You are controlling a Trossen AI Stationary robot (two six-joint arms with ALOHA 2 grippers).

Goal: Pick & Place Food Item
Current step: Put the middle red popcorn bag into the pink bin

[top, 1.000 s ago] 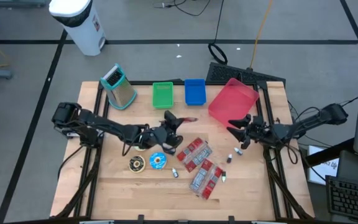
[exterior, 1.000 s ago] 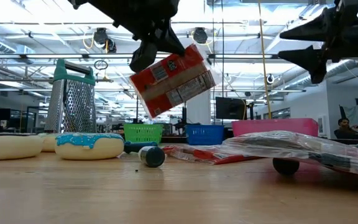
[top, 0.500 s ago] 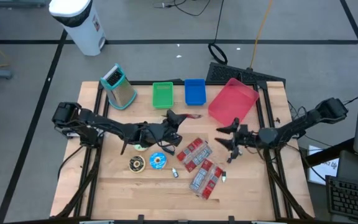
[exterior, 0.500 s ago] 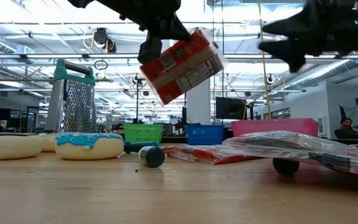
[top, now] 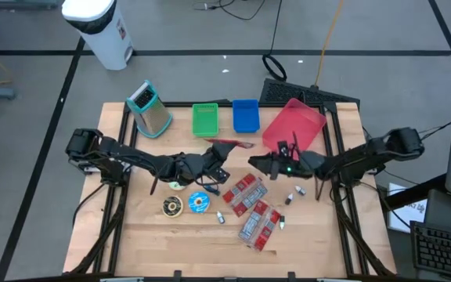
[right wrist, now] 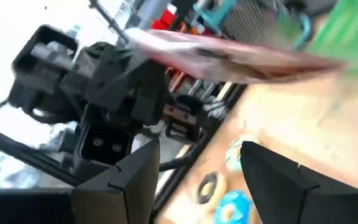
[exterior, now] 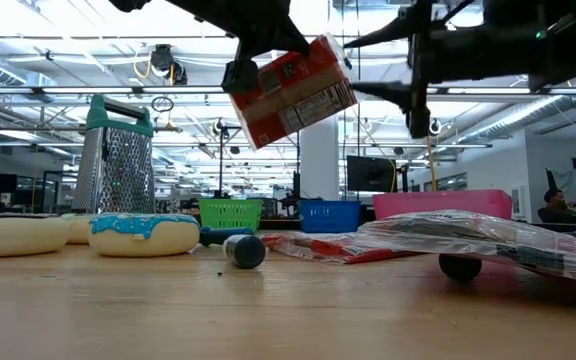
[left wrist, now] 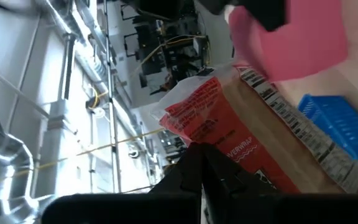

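A red-labelled wrapped food pack (exterior: 293, 88) hangs high above the table's middle, with my left gripper (top: 214, 160) shut on it. In the high view the pack (top: 229, 144) shows edge-on. It shows large in the left wrist view (left wrist: 241, 118). My right gripper (top: 258, 163) stands open, level, just to the right of the pack, its fingers pointing at it without touching. In the right wrist view the pack (right wrist: 229, 53) is a blur beyond the open gripper (right wrist: 197, 180). In the low view that gripper (exterior: 413, 80) is level with the pack. My left gripper pinches the pack's near end (left wrist: 213, 152) between its two shut fingers. It comes in level from the table's left. In the low view the fingers meet the pack at its upper left corner (exterior: 248, 72). The pack is lifted clear of the table and tilted.
At the far edge stand a metal grater (top: 152, 110), a green basket (top: 204, 119), a blue basket (top: 245, 115) and a pink tray (top: 292, 125). Below the grippers lie three doughnuts (top: 199, 202), more red packs (top: 245, 193) and small bottles (top: 288, 200).
My right gripper has swept from the table's right side toward the middle, up to the held pack, rolling as it went and staying open. My left gripper has rolled and risen a little, so the pack now sits higher and turned about.
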